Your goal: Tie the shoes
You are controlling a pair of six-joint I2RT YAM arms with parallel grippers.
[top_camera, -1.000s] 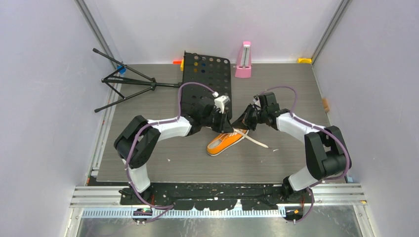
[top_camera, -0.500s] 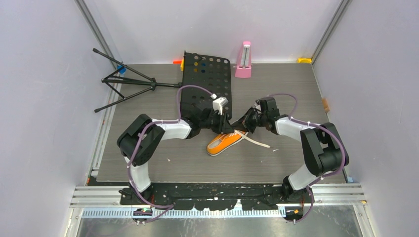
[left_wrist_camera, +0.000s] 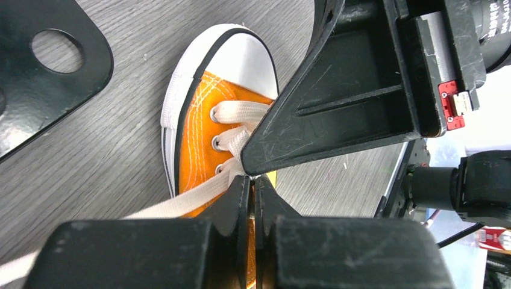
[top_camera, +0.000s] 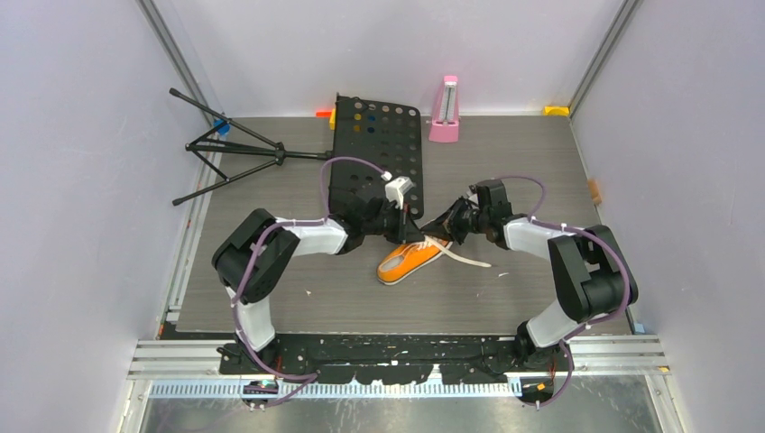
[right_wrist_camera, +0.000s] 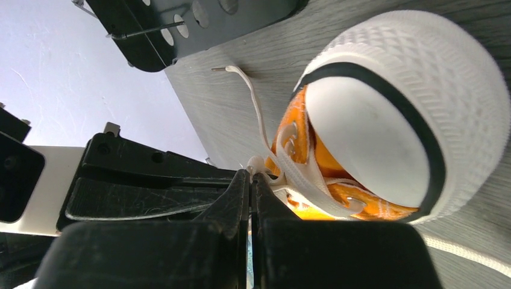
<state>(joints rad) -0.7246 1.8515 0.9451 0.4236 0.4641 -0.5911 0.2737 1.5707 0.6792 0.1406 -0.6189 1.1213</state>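
The orange sneaker lies on its sole mid-way across the grey surface. Its long axis runs diagonally, heel toward the near left and white toe cap toward the far right. Both hands meet over the eyelets at the toe end, their fingertips all but touching.

The left hand reaches in from the left, roughly along the shoe. It is clenched on a flat strand of the white laces, which runs back beneath its wrist. The right hand faces it from beyond the toe, clenched on the laces where they cross the upper. Another lace end trails loose on the surface toward the right arm.

Neither arm is the nearer. Any tightening pull looks set to run outward from this meeting point, each hand drawing back toward its own side.
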